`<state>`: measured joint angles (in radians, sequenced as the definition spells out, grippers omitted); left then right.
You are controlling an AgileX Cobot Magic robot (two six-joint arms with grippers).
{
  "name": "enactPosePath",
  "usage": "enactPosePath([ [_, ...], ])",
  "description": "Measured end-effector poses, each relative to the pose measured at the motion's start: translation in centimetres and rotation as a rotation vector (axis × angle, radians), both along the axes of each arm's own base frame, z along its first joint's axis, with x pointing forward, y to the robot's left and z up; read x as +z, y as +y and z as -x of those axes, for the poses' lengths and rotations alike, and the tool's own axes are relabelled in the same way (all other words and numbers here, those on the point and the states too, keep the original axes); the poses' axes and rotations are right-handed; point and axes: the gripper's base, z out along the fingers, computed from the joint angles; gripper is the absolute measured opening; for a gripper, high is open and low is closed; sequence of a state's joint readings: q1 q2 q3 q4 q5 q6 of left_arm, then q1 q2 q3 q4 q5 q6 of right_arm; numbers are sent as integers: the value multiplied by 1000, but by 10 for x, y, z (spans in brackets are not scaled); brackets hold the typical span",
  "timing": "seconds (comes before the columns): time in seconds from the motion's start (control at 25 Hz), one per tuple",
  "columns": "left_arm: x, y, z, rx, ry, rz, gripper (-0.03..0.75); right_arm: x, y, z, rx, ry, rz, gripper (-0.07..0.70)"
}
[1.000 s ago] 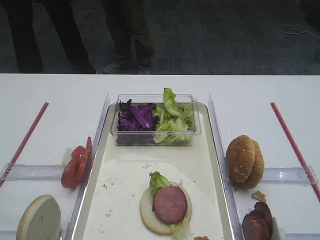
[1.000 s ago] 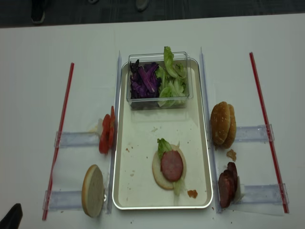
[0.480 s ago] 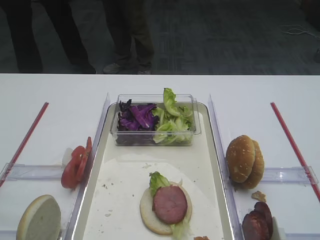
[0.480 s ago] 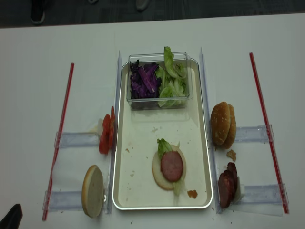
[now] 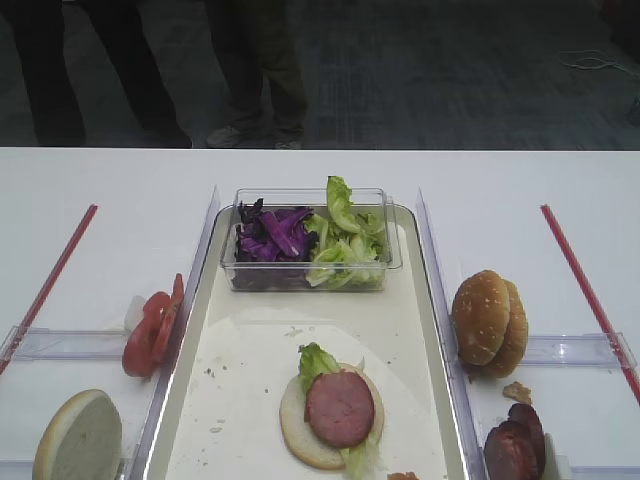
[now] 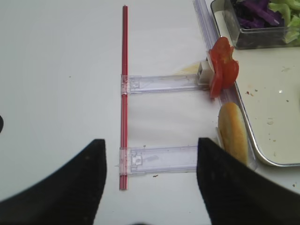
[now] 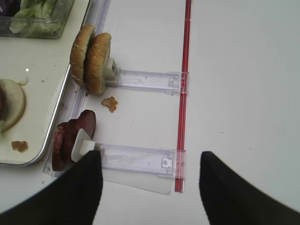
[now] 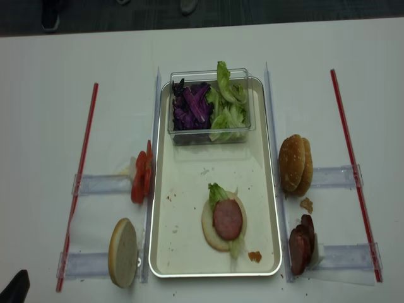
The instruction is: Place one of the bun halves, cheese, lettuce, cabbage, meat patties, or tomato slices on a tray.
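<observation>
Right end effector (image 7: 149, 187): we see its fingers spread wide, holding nothing.
Left end effector (image 6: 151, 180): spread wide too, empty.
Meat patties (image 7: 70, 136): standing on edge beside the tray (image 7: 44, 93), just ahead-left of our right end effector, the nearer arm.

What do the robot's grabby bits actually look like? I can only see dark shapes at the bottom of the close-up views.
Little of them shows. The right end effector appears as two broad, matte black fingers with rounded tips. The left end effector looks the same: two plain black, blunt-tipped fingers. No cables, markings or arm links are visible.
</observation>
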<state>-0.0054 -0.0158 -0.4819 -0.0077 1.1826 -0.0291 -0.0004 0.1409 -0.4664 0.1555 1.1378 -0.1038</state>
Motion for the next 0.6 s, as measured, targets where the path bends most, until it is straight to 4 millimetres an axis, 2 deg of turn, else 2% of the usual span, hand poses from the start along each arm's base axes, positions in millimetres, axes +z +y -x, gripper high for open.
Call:
enactPosePath([
  [0.2, 0, 0, 0, 0, 0, 0, 400, 0, 0, 3, 0, -23, 0, 495],
  [0.4, 0, 0, 0, 0, 0, 0, 400, 0, 0, 20, 0, -141, 0, 495],
  [0.6, 0, 0, 0, 0, 0, -2, 400, 0, 0, 22, -6, -152, 0, 495],
])
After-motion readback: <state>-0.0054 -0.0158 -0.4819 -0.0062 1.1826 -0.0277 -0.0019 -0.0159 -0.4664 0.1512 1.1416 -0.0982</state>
